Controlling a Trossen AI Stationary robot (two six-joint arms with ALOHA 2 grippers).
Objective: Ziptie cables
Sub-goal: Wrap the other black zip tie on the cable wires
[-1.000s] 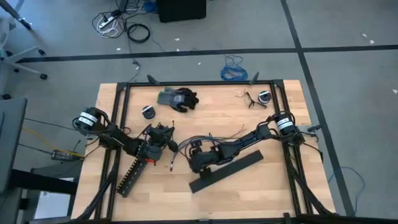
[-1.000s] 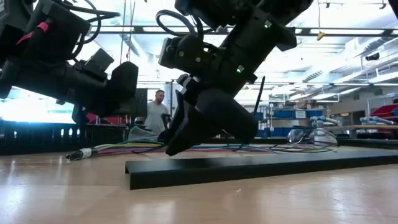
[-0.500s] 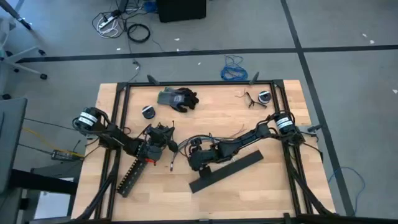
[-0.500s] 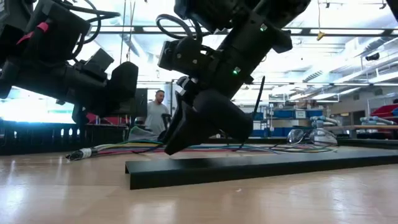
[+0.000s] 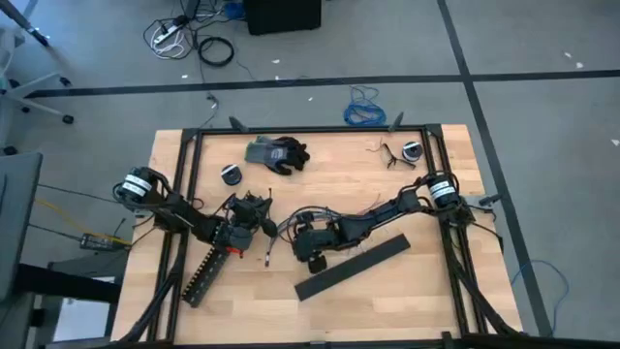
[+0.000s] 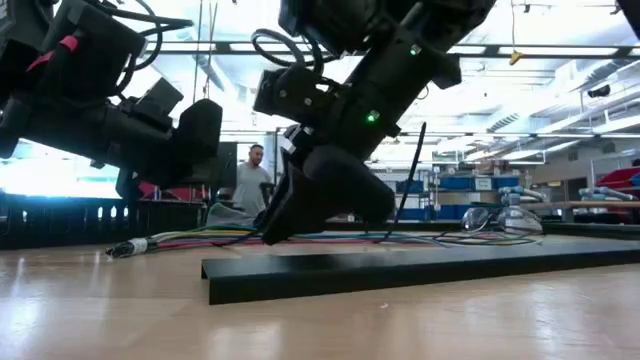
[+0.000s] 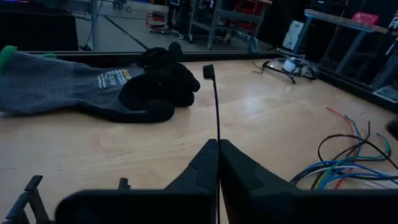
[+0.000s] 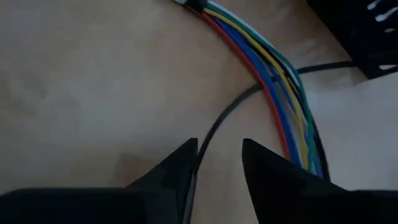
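a: where is the left gripper?

b: left of the table's middle, low over the wood, just above the slotted duct. its two fingers are pressed together on a ziptie, which stands straight out from the tips with its small square head toward the work glove.

a: and the right gripper?

b: near the middle of the table, angled down at the cables. its fingers stand a little apart, and a thin black strip runs from the gap between them out across the wood and under the wires. i cannot tell whether the fingers touch it.

a: where are the cables lying?

b: flat on the table between the two grippers, red, yellow, blue and green side by side, bound at one end. in the low view they run along the wood behind the flat black bar, and the right gripper's tips come down on them. in the left wrist view their loose ends fan apart and curl upward.

a: what else is on the table?

b: the glove at the far side, a small round object beside it, safety glasses near the far right corner. a person stands in the room behind.
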